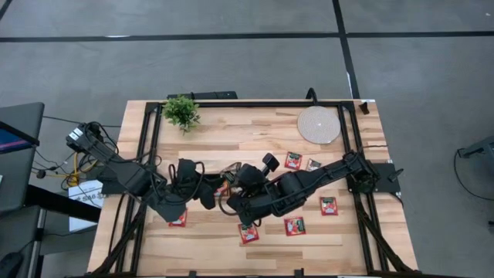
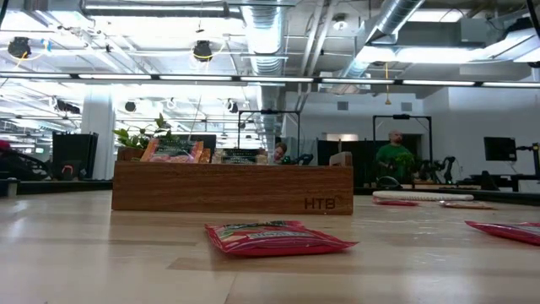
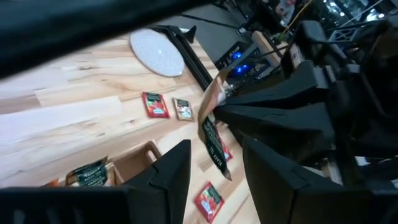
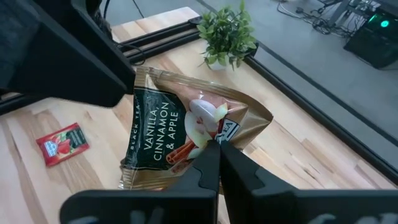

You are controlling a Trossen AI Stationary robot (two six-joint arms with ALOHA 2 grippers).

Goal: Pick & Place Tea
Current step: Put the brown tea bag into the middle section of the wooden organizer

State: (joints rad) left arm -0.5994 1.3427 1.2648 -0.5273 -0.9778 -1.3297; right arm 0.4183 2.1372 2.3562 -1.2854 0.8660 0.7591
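Right gripper (image 4: 214,163) clenched on beige tea sachet (image 4: 186,134), held edge-on above tray (image 3: 134,163) for handover or drop; left gripper (image 3: 214,177) half-spread just beside sachet; red sachets (image 1: 293,161) scattered beyond

Beige sachet (image 4: 186,134), dark band along one side: "BLACK TEA", "VANILLA CINNAMON & APPLE"
Wooden tray (image 2: 232,187), front face near one end: "HTB"
Red sachets (image 2: 274,237) on the table: print too small to read
Other signs: none readable
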